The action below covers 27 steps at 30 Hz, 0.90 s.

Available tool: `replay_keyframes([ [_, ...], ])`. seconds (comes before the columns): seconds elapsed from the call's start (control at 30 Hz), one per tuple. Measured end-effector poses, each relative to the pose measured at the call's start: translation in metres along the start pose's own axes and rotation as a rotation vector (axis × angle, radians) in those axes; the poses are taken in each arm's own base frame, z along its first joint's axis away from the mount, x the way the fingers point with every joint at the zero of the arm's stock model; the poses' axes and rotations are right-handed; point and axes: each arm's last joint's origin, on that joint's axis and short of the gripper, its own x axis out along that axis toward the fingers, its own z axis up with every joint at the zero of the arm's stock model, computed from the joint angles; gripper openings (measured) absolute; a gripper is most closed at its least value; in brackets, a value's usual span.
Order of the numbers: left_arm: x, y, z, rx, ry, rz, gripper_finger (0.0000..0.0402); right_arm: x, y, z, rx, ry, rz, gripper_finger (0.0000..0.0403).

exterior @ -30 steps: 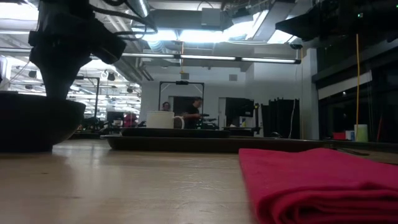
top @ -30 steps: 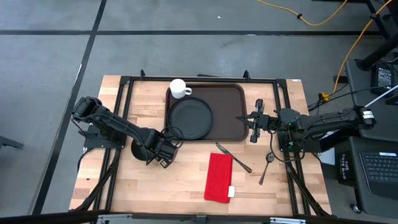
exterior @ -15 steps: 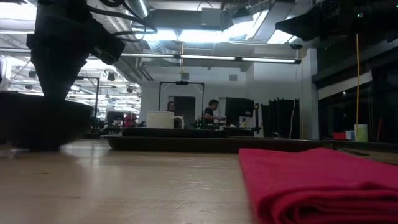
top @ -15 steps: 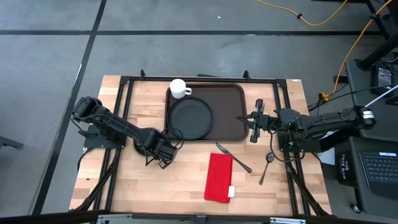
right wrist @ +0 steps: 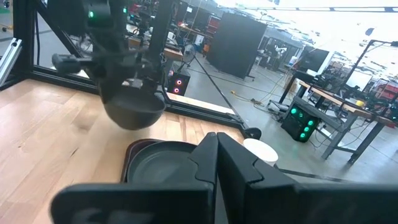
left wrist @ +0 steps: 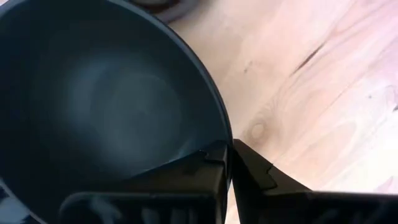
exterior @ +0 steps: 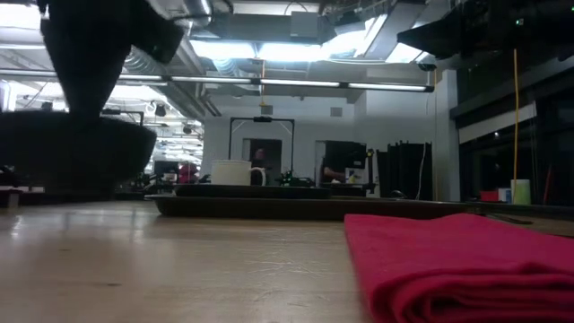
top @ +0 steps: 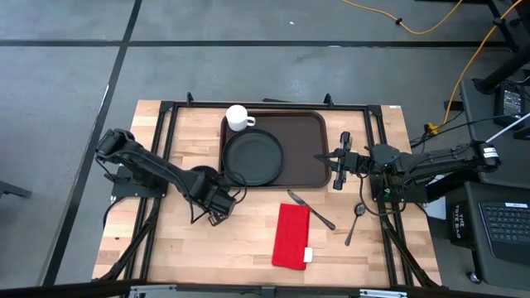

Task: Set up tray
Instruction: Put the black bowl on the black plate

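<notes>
The dark brown tray (top: pixel 305 136) lies at the table's far middle, with a round black plate (top: pixel 252 156) lying on it and a white mug (top: pixel 238 117) at its far left corner. My left gripper (top: pixel 209 189) is just left of the tray, shut on a dark bowl (top: pixel 202 175), which also shows in the low view (exterior: pixel 76 152) and the right wrist view (right wrist: pixel 132 109). My right gripper (top: pixel 325 157) is shut at the tray's right rim. Whether it touches the rim I cannot tell. My left gripper holds the bowl by its rim (left wrist: pixel 221 127), on the bowl's near side. One finger is inside the bowl and one outside, coming from above and pointing down. The bowl is lifted clear of the table, upright, hanging below the fingers.
A folded red napkin (top: pixel 291 236) lies near the table's near edge, with a knife (top: pixel 310 209) and a spoon (top: pixel 356 219) to its right. Bare wood lies left of the napkin. People stand in the room far behind the table.
My left gripper has risen, carrying the bowl. The bowl, low at the table a second ago, now hangs clear above it, close to the tray's left rim.
</notes>
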Motion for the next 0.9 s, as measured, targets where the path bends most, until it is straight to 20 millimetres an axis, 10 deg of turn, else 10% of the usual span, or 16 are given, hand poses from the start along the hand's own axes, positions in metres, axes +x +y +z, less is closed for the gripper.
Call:
replay_keyframes([
  [0.47,-0.033,0.022,0.031,0.268,-0.264,0.070,0.0003,0.000,0.002,-0.007,0.040,0.071,0.021,0.0013],
  [0.9,-0.020,0.068,0.110,0.455,-0.360,-0.025,0.0003,-0.001,0.003,-0.009,0.037,0.092,0.028,0.0013],
])
